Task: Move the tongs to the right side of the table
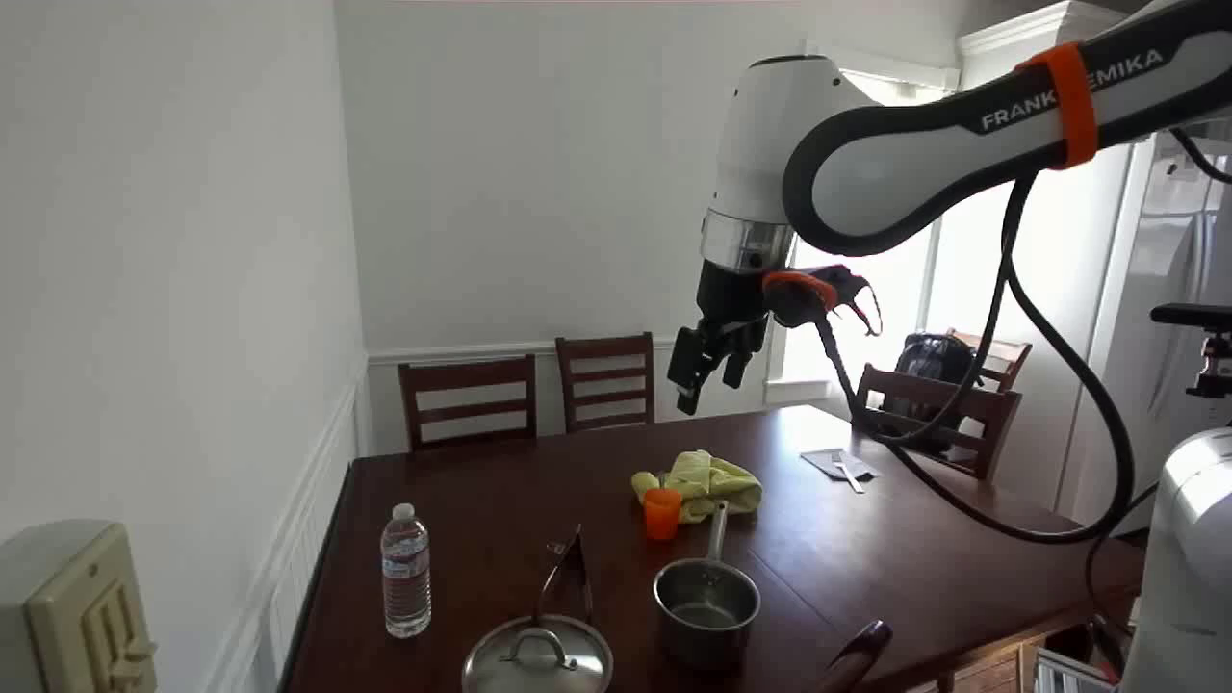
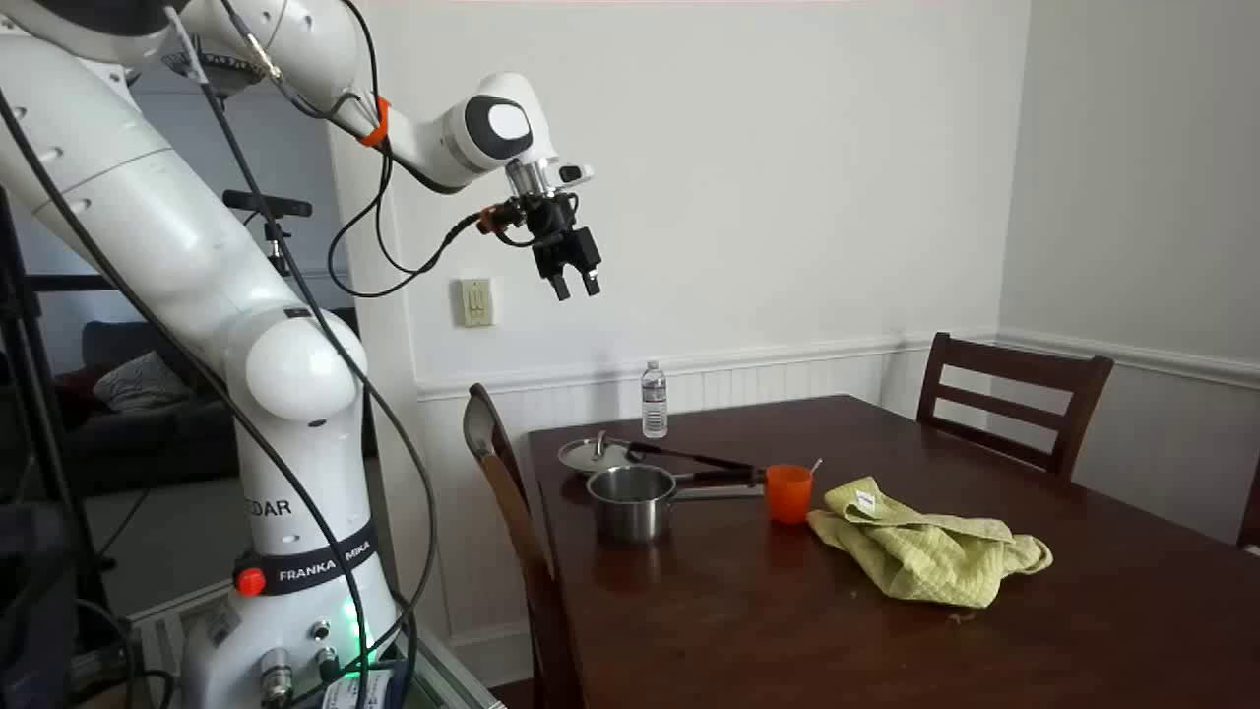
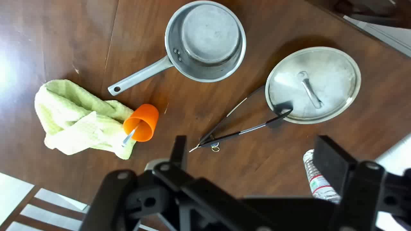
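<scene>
The slim dark tongs (image 3: 224,137) lie spread in a narrow V on the dark brown table (image 3: 257,170). In the wrist view their joined end, with a small ring, points toward the orange cup, and one tip overlaps the lid's rim. The tongs also show in both exterior views (image 1: 570,551) (image 2: 694,457). My gripper (image 3: 252,139) is open and empty, its fingers wide apart. In both exterior views the gripper (image 1: 710,387) (image 2: 577,286) hangs high above the table (image 2: 787,611), well clear of the tongs.
A metal pot (image 3: 205,38) and its lid (image 3: 337,73) flank the tongs. A water bottle (image 1: 405,573) stands near the wall side. An orange cup (image 2: 788,492) stands by a yellow-green towel (image 2: 915,542). A napkin (image 1: 823,462) with a fork lies farther off. Chairs (image 1: 606,385) surround the table.
</scene>
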Controlling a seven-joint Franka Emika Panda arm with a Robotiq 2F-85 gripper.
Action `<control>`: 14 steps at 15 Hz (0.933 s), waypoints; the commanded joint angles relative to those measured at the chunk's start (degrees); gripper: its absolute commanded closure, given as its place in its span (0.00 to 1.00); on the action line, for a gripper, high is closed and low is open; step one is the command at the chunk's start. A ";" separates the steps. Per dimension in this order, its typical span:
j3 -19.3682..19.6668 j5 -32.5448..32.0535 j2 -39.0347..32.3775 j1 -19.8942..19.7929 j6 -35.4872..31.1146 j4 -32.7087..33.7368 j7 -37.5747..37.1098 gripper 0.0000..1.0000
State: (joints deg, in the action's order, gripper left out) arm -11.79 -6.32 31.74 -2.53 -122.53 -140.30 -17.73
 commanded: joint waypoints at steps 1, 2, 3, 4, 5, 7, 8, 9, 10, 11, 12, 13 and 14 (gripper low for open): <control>0.81 -0.56 -0.12 0.93 0.14 0.09 -0.42 0.00; 0.81 -0.56 -0.12 0.93 0.14 0.09 -0.42 0.00; 0.81 -0.56 -0.12 0.93 0.14 0.09 -0.42 0.00; 0.81 -0.56 -0.12 0.93 0.14 0.09 -0.42 0.00; 0.81 -0.56 -0.12 0.93 0.14 0.09 -0.42 0.00; 1.58 0.87 -1.29 0.69 0.60 0.72 -1.00 0.00; 3.08 2.91 -5.66 -0.51 1.03 2.91 -2.36 0.00; 4.07 3.26 -8.60 -1.09 -0.07 3.90 -2.28 0.00; 5.82 5.11 -12.68 -0.73 -2.29 5.00 -0.79 0.00; 7.66 7.87 -15.62 0.26 -4.92 5.86 1.45 0.00; 9.16 10.67 -18.63 1.09 -6.51 6.99 3.68 0.00; 10.31 13.85 -22.09 1.53 -7.38 8.90 5.28 0.00; 11.08 16.85 -25.73 1.60 -7.09 11.26 6.07 0.00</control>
State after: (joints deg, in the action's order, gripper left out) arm -4.01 2.92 17.30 -2.61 -128.69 -136.58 -15.15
